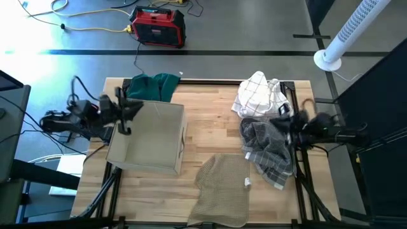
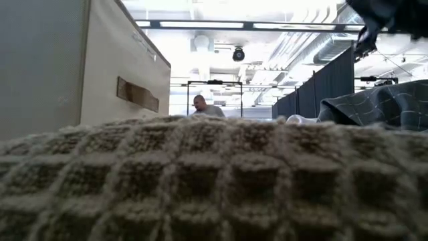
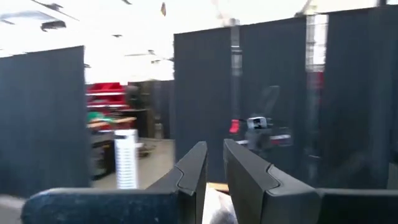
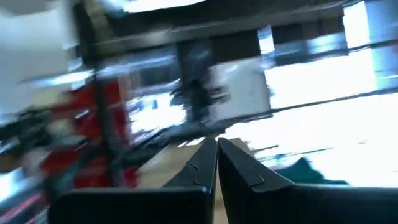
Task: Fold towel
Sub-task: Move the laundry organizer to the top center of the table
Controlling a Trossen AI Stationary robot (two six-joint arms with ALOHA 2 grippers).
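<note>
- Beige waffle towel crumpled at front edge of table, long axis running front to back, hanging slightly over the edge.
- Right gripper nearer, above the gray checked towel; jaws nearly together, empty.
- Left gripper over the box; jaws slightly apart, empty.

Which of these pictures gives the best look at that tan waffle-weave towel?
The high view: the whole tan waffle towel shows, lying rumpled at the table's front edge. The low view shows only its weave up close. Neither wrist view shows it.
</note>
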